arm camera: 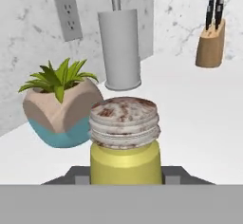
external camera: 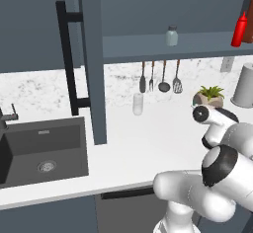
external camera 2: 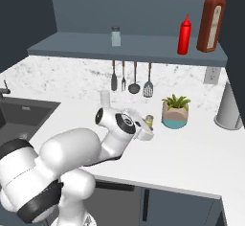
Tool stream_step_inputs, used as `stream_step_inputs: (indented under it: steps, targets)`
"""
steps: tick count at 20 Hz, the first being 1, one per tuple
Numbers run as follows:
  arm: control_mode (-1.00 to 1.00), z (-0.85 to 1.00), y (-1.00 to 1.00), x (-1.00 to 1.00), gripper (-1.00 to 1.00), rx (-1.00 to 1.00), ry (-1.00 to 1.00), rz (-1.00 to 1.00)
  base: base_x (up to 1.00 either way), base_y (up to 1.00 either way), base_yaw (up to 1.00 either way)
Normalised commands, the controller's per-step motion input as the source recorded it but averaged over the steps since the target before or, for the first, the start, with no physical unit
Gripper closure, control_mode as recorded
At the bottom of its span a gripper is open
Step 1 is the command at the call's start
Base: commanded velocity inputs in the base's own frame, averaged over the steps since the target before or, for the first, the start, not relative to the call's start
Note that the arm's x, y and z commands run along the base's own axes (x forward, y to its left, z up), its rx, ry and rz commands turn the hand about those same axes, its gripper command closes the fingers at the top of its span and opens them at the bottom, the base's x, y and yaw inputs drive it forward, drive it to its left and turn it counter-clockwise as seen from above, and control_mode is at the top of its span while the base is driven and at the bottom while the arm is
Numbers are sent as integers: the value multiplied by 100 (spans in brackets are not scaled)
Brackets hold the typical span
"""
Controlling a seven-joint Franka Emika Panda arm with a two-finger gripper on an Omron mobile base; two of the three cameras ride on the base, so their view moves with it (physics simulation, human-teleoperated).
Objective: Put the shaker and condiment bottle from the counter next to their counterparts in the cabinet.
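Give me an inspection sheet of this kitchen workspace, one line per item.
Surface: white speckled counter with dark sink at left.
Job's things: red condiment bottle already on the cabinet shelf beside the brown-red bottle; yellow shaker between the pincer's fingers; blue-green shaker on the shelf.
Clutter: potted plant, paper towel roll, knife block, hanging utensils, pale glass.
Pincer: shut on the yellow shaker, low over the counter.
Cables: nothing seen.
Surroundings: wall outlet, open cabinet door.
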Motion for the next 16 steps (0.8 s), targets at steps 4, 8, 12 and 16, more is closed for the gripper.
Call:
stream_step_inputs:
  steps: [4, 8, 12, 16]
  targets:
    - [-100, 98, 75, 0, 100, -12, -7, 41, 0, 0, 0]
    - [-100, 99, 54, 0, 100, -7, -6, 43, 0, 0, 0]
    - [-100, 94, 48, 0, 100, -4, -1, 46, 0, 0, 0]
    - [-100, 88, 43, -7, 100, -4, -1, 46, 0, 0, 0]
